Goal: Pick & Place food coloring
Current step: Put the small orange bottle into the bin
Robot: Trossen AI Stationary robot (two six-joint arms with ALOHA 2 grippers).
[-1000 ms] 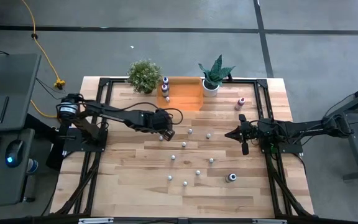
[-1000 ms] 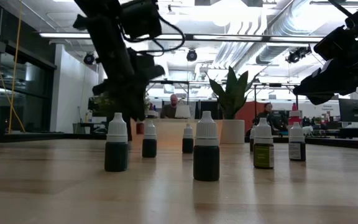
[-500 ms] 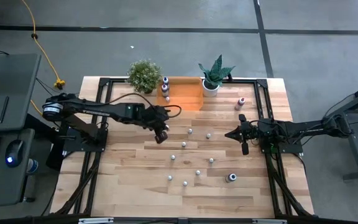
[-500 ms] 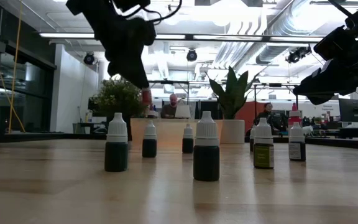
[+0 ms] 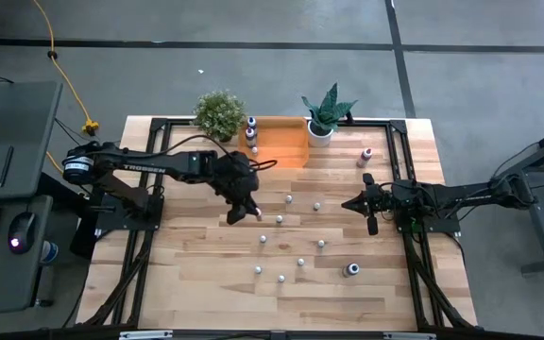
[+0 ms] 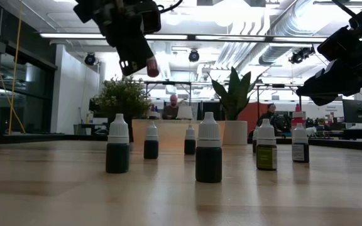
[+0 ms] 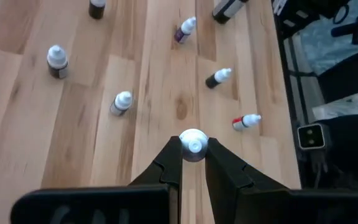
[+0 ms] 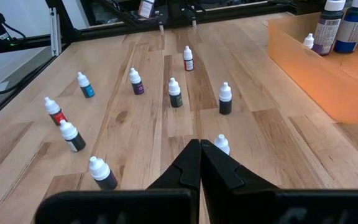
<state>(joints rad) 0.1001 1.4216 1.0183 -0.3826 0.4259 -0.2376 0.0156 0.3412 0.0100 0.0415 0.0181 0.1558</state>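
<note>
A: Two arms over the table (image 5: pixel 187 255). Start at the left?

B: Left claw (image 5: pixel 244 213) is raised above the wood, left of centre, pinching one small white-capped bottle (image 7: pixel 192 144) by its neck. From table height the claw (image 6: pixel 137 59) hangs high, a reddish bit showing at its tip.

A: And the other food coloring?

B: Small bottles (image 5: pixel 280 246) stand scattered over the middle of the table, most of them white-capped. From table height several dark-bodied ones stand upright, the nearest (image 6: pixel 208 148) in the middle. Two larger blue bottles (image 5: pixel 250 129) sit at the left end of the orange tray (image 5: pixel 286 142) at the far edge, with a tiny one just beside them. A pink bottle (image 5: pixel 365 157) stands apart, right of the tray. A dark, wider bottle (image 5: pixel 351 270) sits toward the near right.

A: Plants?

B: A bushy plant (image 5: pixel 219 114) left of the tray, a spiky-leaved one (image 5: pixel 326 115) in a white pot at its right end.

A: Right side?

B: Right claw (image 5: pixel 348 203) waits right of centre, fingers pressed together, holding nothing.
</note>
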